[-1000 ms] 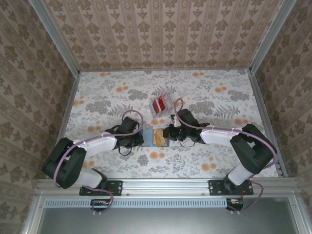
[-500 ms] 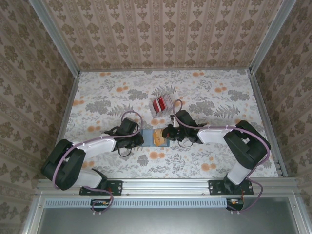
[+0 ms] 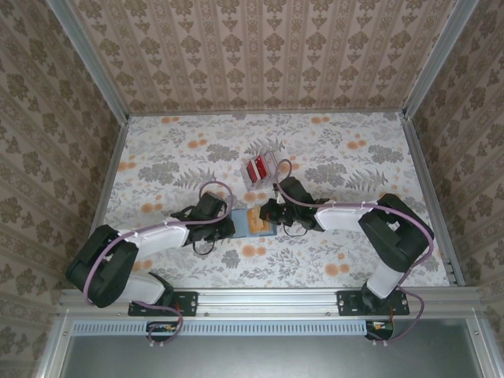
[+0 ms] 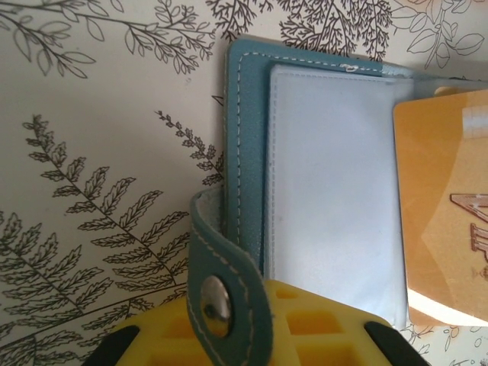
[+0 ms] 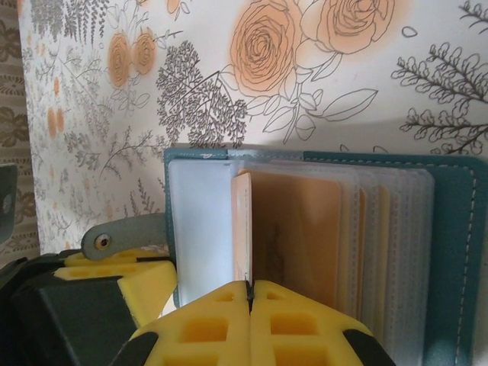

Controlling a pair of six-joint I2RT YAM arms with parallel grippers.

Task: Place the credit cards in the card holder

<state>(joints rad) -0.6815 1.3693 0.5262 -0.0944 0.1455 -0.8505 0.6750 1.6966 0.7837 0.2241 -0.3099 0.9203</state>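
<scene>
The teal card holder lies open on the floral table between my two grippers. My left gripper is shut on the card holder's left edge, and the snap strap curls over its yellow pads. A clear pocket lies flat on the teal cover. My right gripper is shut on an orange pocket leaf and holds it upright on edge above the card holder. The red credit cards sit in a clear tray behind the card holder.
The clear tray stands just beyond the card holder, close to my right gripper's wrist. Patterned walls close in the table on three sides. Open tabletop spreads to the far left and far right.
My right gripper has moved a little to the left with the orange leaf, swinging it more upright. The card holder and my left gripper have barely shifted.
</scene>
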